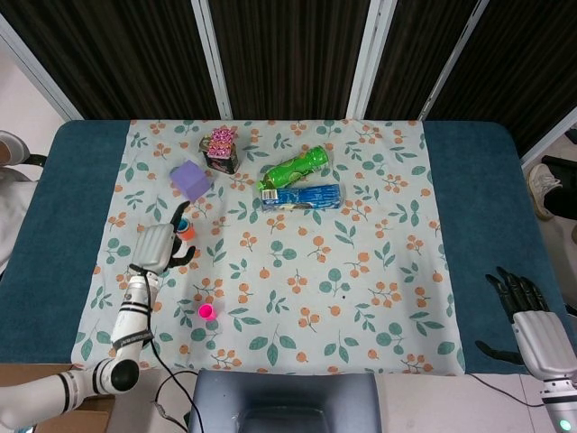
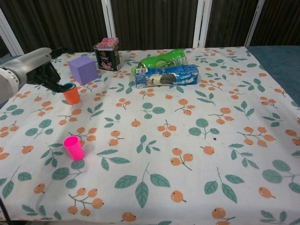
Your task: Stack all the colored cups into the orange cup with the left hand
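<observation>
We see a tabletop point(image 1: 469, 180) covered in dark teal cloth, with a white runner point(image 2: 197, 154) printed with orange berries and green leaves laid across its middle. Behind the far edge stand dark ribbed panels point(image 1: 288, 54) split by pale upright posts.

Near the left edge of the runner stands the orange cup point(image 2: 71, 94), upright, with a blue cup point(image 2: 69, 86) nested inside so only its rim shows. The left hand point(image 2: 41, 70) rests just beside that rim, its dark fingers point(image 2: 55, 86) spread and, as far as we can tell, holding nothing; whether a fingertip touches the blue rim is unclear. The pink cup point(image 2: 73, 147) stands upright alone, well apart, nearer the front edge.

Toward the far edge sit a purple cube point(image 2: 83, 69), a dark tin with a pink lid point(image 2: 107, 55), a green bottle point(image 2: 162, 59) lying on its side and, just in front of it, a blue cookie package point(image 2: 167, 76).

The right hand point(image 1: 527, 307) hangs off the right front corner, fingers apart and empty.
</observation>
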Action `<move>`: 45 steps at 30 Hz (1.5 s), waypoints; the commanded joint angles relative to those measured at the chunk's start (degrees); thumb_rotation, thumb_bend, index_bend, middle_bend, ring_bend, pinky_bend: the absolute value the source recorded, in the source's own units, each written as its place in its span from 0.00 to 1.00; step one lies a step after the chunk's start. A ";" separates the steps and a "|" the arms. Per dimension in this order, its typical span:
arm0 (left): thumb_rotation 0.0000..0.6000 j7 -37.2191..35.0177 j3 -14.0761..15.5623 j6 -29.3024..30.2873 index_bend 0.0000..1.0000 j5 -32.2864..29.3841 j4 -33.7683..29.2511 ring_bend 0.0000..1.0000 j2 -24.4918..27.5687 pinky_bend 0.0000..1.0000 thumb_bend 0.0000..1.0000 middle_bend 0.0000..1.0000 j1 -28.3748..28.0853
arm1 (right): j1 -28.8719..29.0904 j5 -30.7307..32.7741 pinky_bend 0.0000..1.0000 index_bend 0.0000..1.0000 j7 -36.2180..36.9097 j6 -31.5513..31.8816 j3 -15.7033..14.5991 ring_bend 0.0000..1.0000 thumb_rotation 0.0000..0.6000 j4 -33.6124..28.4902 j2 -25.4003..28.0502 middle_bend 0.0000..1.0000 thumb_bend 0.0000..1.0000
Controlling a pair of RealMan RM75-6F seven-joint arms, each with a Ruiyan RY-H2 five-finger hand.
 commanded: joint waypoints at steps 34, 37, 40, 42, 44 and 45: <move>1.00 -9.88 14.71 1.52 0.29 14.34 -8.56 1.00 -1.43 1.00 0.35 1.00 14.29 | 0.42 -1.91 0.00 0.00 2.08 -0.44 -1.25 0.00 1.00 0.01 0.85 0.00 0.15; 1.00 -10.58 14.62 0.88 0.33 14.07 -8.41 1.00 -1.40 1.00 0.35 1.00 14.34 | 0.47 -1.90 0.00 0.00 1.87 -0.59 -1.28 0.00 1.00 -0.04 0.77 0.00 0.15; 1.00 -10.93 14.54 0.01 0.34 14.27 -8.07 1.00 -1.48 1.00 0.35 1.00 14.03 | 0.47 -1.90 0.00 0.00 1.72 -0.61 -1.31 0.00 1.00 -0.06 0.69 0.00 0.15; 1.00 -10.63 14.29 -0.03 0.36 14.40 -7.59 1.00 -1.82 1.00 0.35 1.00 13.84 | 0.43 -1.92 0.00 0.00 1.67 -0.53 -1.31 0.00 1.00 -0.09 0.68 0.00 0.15; 1.00 -10.58 13.94 -0.03 0.39 14.28 -7.12 1.00 -2.20 1.00 0.35 1.00 13.75 | 0.39 -1.94 0.00 0.00 1.66 -0.44 -1.31 0.00 1.00 -0.06 0.67 0.00 0.15; 1.00 -10.57 13.85 -0.04 0.40 14.20 -6.98 1.00 -2.31 1.00 0.35 1.00 13.73 | 0.39 -1.94 0.00 0.00 1.68 -0.43 -1.31 0.00 1.00 -0.05 0.67 0.00 0.15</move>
